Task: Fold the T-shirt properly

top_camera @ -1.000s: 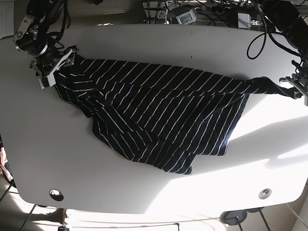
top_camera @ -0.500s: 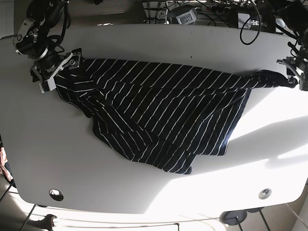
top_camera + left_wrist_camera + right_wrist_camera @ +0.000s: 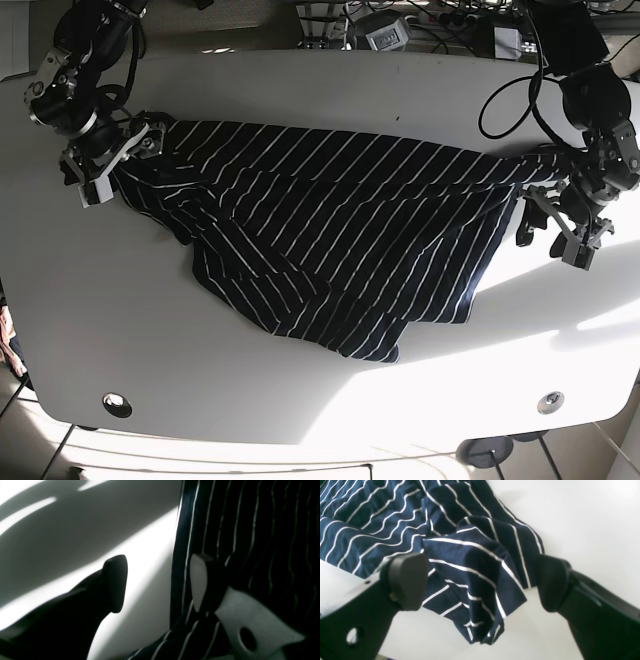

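A dark navy T-shirt (image 3: 340, 230) with thin white stripes lies crumpled and spread across the white table (image 3: 300, 85). My left gripper (image 3: 553, 228), on the base view's right, is open by the shirt's right end. In the left wrist view it (image 3: 158, 582) straddles a striped hem (image 3: 181, 555), and the white-padded finger (image 3: 200, 582) hovers above the cloth. My right gripper (image 3: 103, 167), on the base view's left, is open over a bunched sleeve. In the right wrist view the sleeve (image 3: 480, 562) lies loose between the wide-apart fingers (image 3: 407, 580).
Cables and equipment (image 3: 385, 30) crowd the far side behind the table. Two round holes, one (image 3: 117, 404) at the front left and one (image 3: 549, 402) at the front right, sit near the table's front edge. Strong sunlight and shadows fall across the right side.
My left gripper has let go of the shirt's right end and moved inward and toward the front. The shirt's right tip has slackened. My right gripper shifted slightly left at the sleeve.
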`<control>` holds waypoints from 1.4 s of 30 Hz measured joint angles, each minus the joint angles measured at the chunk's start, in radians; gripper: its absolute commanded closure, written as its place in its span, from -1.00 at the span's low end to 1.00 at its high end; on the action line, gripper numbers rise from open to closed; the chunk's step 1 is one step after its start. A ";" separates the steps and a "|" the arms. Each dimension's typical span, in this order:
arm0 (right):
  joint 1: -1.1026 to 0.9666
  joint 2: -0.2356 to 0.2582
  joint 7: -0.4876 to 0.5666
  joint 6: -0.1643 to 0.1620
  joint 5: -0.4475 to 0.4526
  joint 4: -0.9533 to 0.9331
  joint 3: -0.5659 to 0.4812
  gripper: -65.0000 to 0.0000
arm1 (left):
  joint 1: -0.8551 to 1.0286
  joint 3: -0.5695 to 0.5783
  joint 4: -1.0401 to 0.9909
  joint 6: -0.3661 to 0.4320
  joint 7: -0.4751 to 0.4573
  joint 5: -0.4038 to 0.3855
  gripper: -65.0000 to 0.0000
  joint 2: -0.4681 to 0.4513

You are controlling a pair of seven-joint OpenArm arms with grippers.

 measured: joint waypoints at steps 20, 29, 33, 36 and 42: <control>0.000 0.000 0.000 0.000 0.000 0.000 0.003 -1.00 | -0.550 0.151 -1.041 0.106 -0.483 0.290 -0.16 0.105; 0.086 0.001 0.034 0.000 -0.001 -0.064 0.000 -1.00 | -0.534 0.208 -1.032 0.049 -0.428 0.262 1.00 0.156; 0.167 0.033 0.034 0.000 0.000 -0.186 -0.001 -1.00 | -0.501 0.209 -0.879 0.034 -0.343 0.301 1.00 0.158; 0.183 0.069 0.035 -0.002 -0.008 -0.228 0.002 -1.00 | -0.438 0.209 -0.587 0.008 -0.184 0.301 1.00 0.157; 0.184 0.083 0.037 -0.003 0.000 -0.283 0.095 -1.00 | -0.380 0.150 -0.151 -0.001 0.017 0.290 1.00 0.166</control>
